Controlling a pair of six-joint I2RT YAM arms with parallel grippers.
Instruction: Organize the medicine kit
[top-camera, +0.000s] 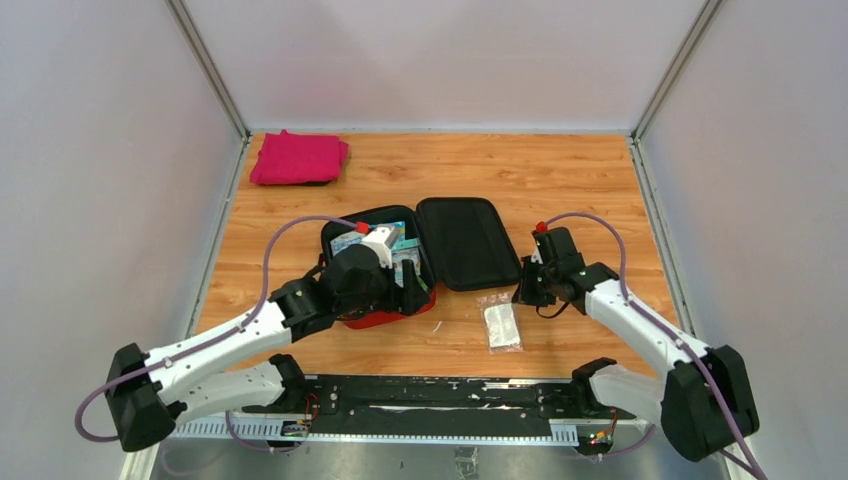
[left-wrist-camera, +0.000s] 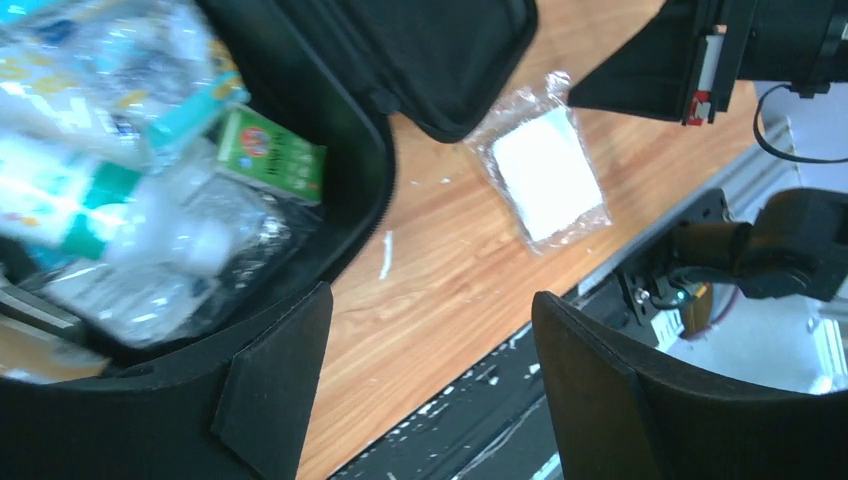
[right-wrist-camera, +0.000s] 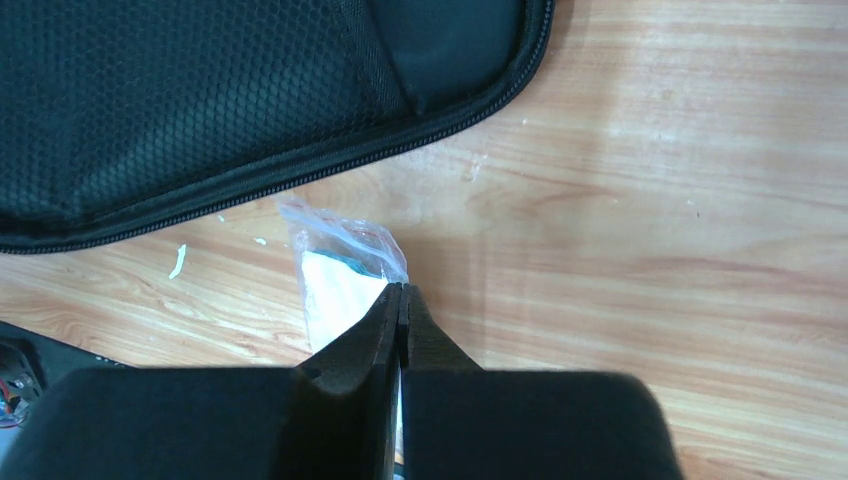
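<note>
The medicine kit (top-camera: 465, 240) lies open mid-table, a red case with black lining. Its left half holds several packets and a green box (left-wrist-camera: 272, 152); its right half is bare mesh (right-wrist-camera: 200, 100). My left gripper (top-camera: 410, 287) hovers over the near right edge of the filled half, jaws wide open and empty (left-wrist-camera: 432, 295). A clear packet with a white pad (top-camera: 502, 325) lies on the wood in front of the kit, and also shows in the left wrist view (left-wrist-camera: 545, 170) and the right wrist view (right-wrist-camera: 335, 285). My right gripper (top-camera: 527, 287) is shut on its far right corner.
A folded pink cloth (top-camera: 298, 157) lies at the far left corner. A black rail (top-camera: 430, 395) with the arm bases runs along the near edge. White walls and metal posts enclose the table on three sides.
</note>
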